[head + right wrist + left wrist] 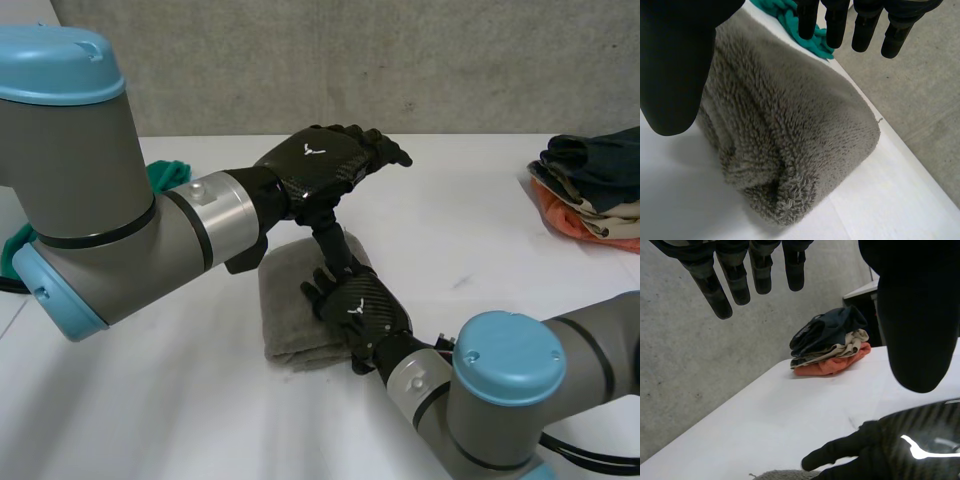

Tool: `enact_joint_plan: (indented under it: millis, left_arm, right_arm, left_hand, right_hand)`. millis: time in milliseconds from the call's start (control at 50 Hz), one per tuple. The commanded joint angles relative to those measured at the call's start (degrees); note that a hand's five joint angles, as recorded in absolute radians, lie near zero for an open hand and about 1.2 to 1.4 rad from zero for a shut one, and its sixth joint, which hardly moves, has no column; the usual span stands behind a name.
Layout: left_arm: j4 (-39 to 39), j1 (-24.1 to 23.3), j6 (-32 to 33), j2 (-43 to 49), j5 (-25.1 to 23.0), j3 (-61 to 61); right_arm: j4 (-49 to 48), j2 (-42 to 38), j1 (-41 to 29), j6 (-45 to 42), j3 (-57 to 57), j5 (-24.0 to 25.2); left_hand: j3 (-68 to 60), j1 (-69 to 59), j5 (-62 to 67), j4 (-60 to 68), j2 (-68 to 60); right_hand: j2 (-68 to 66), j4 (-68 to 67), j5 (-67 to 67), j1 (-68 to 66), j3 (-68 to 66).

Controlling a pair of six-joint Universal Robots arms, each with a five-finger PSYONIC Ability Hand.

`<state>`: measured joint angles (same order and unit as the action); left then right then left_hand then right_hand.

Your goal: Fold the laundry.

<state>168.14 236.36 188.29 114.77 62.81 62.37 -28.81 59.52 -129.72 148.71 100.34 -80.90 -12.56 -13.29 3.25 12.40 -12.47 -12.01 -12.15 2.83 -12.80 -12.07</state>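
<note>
White tabletop (480,200), matte, spans the head view from 9 to 3 o'clock, and its far edge runs straight under the wall. Wall (350,60) at 12 o'clock: bare grey concrete, mottled, a few small pits. Left wrist view: same concrete behind the tabletop's far edge, plus a dark-sided unit with a pale top (860,291) past the tabletop. Right wrist view: grey concrete floor (920,100) beyond the tabletop edge. Light soft, even.

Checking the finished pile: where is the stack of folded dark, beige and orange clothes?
In the head view, the folded clothes stack sits at the far right edge of the white table, well apart from the grey fluffy towel in the middle.
</note>
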Motion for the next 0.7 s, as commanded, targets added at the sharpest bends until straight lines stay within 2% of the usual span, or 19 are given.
enact_joint_plan:
  millis: [20, 200, 220, 340, 400, 540, 700]
  left_arm:
    - [0.4, -0.2, 0.1, 0.3, 0.7, 0.6]
    - [0.6, -0.4, 0.0, 0.4, 1.2, 0.7]
    - [0.6, -0.4, 0.0, 0.4, 1.2, 0.7]
    - [0.6, -0.3, -0.3, 0.4, 1.2, 0.9]
    - [0.6, -0.2, -0.4, 0.5, 1.2, 1.0]
    - [0.8, 0.2, -0.3, -0.2, 1.2, 0.6]
    - [3.6, 1.3, -0.4, -2.8, 1.6, -0.1]
  right_arm:
    - [-2.3, -5.6, 0.4, -2.6, -4.3, -0.1]
    - [-3.2, -8.9, 0.5, -2.5, -9.3, 0.0]
    - [-3.2, -9.3, 0.5, -2.5, -9.9, 0.3]
    - [-3.1, -11.6, 0.6, -2.5, -12.9, 0.7]
    - [-3.1, -12.2, 0.6, -2.3, -14.1, 0.7]
    - [-4.1, -10.6, 1.9, -1.5, -19.2, 0.0]
    - [-5.0, -4.6, 11.7, 3.8, -28.3, 0.2]
  left_hand:
    - [-1.7, -1.0, 1.0, 1.9, -1.8]
    - [-1.7, -1.0, 1.0, 1.9, -1.8]
    - [-1.7, -1.0, 1.0, 1.9, -1.8]
    - [-1.7, -1.0, 1.0, 1.9, -1.8]
    - [-1.7, -1.0, 1.0, 1.9, -1.8]
    - [-1.7, -1.0, 1.0, 1.9, -1.8]
    - [-1.9, -1.1, 1.2, 2.0, -1.9]
  right_hand:
    - [-0.1, 0.1, -0.7, 0.7, 0.0]
    - [-18.4, -18.3, 17.6, -17.6, -18.3]
    - [-25.3, -25.1, 24.4, -24.5, -25.2]
    - [-45.0, -44.8, 44.1, -44.2, -44.9]
    - [-66.3, -66.2, 65.5, -65.5, -66.2]
    - [-68.0, -67.8, 67.2, -67.2, -67.9]
    - [-68.0, -67.8, 67.2, -67.2, -67.9]
